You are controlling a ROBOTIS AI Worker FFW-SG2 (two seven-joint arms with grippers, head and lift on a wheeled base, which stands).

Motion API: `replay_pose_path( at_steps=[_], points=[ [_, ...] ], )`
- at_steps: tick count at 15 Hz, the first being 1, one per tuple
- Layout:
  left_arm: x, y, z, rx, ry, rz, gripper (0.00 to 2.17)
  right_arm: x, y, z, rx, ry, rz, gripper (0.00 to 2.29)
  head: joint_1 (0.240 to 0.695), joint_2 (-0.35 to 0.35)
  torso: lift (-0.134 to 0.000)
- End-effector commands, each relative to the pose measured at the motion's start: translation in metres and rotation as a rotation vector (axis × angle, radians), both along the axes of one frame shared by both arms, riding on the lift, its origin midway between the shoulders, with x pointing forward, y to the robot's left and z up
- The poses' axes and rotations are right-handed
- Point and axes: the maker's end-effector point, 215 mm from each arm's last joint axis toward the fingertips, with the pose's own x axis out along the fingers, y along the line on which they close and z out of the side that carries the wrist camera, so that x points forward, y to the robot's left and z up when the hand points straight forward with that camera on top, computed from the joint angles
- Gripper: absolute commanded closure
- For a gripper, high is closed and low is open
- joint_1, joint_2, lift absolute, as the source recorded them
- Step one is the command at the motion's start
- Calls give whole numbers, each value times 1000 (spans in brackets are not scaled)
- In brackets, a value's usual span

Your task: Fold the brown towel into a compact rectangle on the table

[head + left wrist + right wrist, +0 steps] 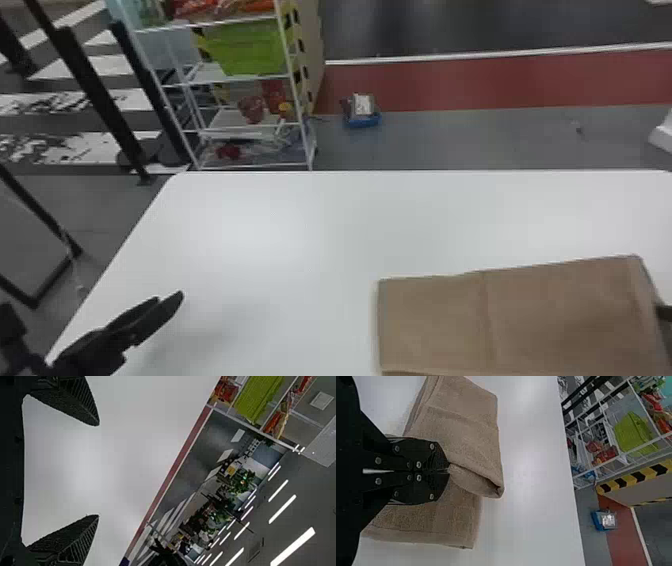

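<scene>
Head view: brown towel (560, 315) lying on table (310, 230), already layered, vertical crease line crossing it. Left gripper (170, 297) waiting left of towel, well apart.

Left wrist view: I am keeping this gripper empty, fingers spread wide.

Right wrist view: I am pinching towel edge with right gripper (449, 470), fingers closed on cloth. Upper fold sitting askew over lower layer. Judged progress: earliest folding done; finishing current fold, squaring edges, releasing remaining.
</scene>
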Motion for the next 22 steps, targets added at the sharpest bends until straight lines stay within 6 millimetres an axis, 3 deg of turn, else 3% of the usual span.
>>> replay_pose_path(
  at_steps=[1,5,9,11,12,13,14,16,19,22],
  points=[
    [2,-4,-1,-5,1,-4,49,-7,-26,-7,-5,24,-59,1325,695,152,-124],
    [4,-9,-6,4,14,-17,49,-31,-36,-54,-15,152,-84,1325,695,102,-124],
    [6,-14,-7,-1,13,-26,49,-28,-70,-84,-83,224,-174,1264,695,72,-124],
    [6,-15,-9,-3,17,-28,49,-17,-83,-78,-82,200,-221,1129,695,30,-124],
    [5,-16,-10,-4,20,-28,49,-15,-79,-71,-25,180,-230,809,695,18,-124],
    [6,-16,-9,-3,17,-30,49,-11,-75,-62,17,155,-231,775,695,8,-124],
    [6,-16,-9,-3,17,-30,49,-9,-74,-56,33,136,-234,410,695,4,-124],
    [5,-14,-10,-4,19,-27,49,-7,-82,-42,17,106,-237,110,695,11,-124],
    [3,-11,-11,-1,19,-19,49,-14,-104,-40,-38,116,-254,60,695,5,-124],
    [4,-12,-12,-3,21,-22,49,-27,-110,-64,-44,182,-268,93,695,-26,-124]
  ],
)
